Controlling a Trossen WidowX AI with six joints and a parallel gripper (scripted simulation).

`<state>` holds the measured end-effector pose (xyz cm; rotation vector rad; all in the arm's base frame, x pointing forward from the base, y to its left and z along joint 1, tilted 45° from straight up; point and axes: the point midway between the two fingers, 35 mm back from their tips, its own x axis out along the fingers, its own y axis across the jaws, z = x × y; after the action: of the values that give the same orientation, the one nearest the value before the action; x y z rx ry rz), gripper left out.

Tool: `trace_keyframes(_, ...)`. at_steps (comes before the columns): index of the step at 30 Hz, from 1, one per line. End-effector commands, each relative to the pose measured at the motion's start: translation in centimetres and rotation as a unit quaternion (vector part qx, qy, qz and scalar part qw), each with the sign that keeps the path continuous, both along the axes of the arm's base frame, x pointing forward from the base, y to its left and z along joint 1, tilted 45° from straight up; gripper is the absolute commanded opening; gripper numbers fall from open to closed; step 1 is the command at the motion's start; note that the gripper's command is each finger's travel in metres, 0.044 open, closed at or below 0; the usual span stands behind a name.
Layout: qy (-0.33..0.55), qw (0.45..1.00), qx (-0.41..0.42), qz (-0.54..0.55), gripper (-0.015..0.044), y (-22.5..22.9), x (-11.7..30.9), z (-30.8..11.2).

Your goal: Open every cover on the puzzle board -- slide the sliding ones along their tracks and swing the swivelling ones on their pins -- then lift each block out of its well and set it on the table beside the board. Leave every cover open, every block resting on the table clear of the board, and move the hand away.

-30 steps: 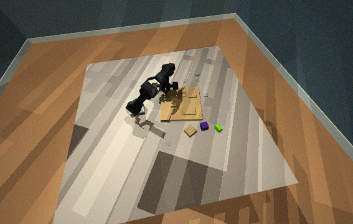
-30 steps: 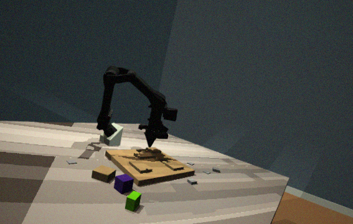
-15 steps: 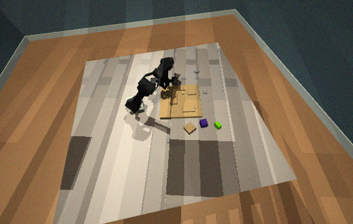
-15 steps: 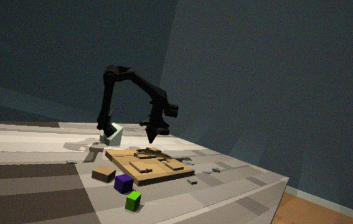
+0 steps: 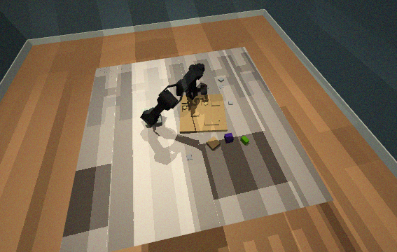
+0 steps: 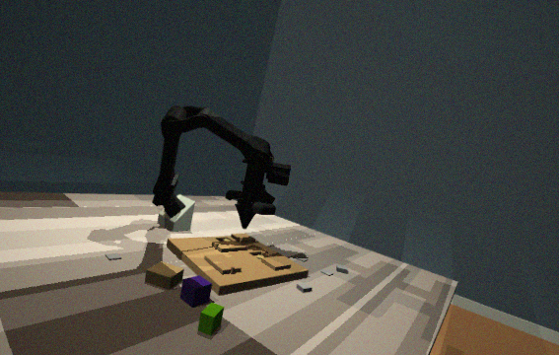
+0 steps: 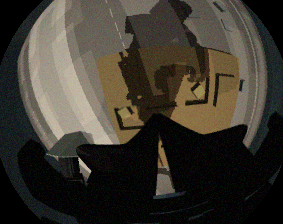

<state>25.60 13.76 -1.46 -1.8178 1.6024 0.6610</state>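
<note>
The tan puzzle board lies flat under the arm. Its covers have the same tan colour; one raised cover is near the front and another near the right side. Arm and shadow obscure the rear-left part, so how far its covers stand open cannot be told. My gripper is shut and empty, above the rear part of the board. A brown block, a purple block and a green block rest on the table, clear of the board.
Small flat grey pieces lie beyond the board's right side, one near the edge and one farther off. Another grey piece lies in front at left. The pale arm base stands left of the board.
</note>
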Motion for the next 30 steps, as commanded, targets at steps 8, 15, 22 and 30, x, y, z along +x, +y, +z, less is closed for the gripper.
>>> trace_keyframes(8,-0.003,1.000,-0.002,0.000,0.0000,-1.0,4.5,2.6)
trace_keyframes(15,-0.003,1.000,-0.002,0.000,0.0000,-1.0,4.5,2.6)
trace_keyframes(22,-0.003,1.000,-0.002,0.000,0.0000,-1.0,4.5,2.6)
trace_keyframes(30,-0.003,1.000,-0.002,0.000,0.0000,-1.2,4.6,2.4)
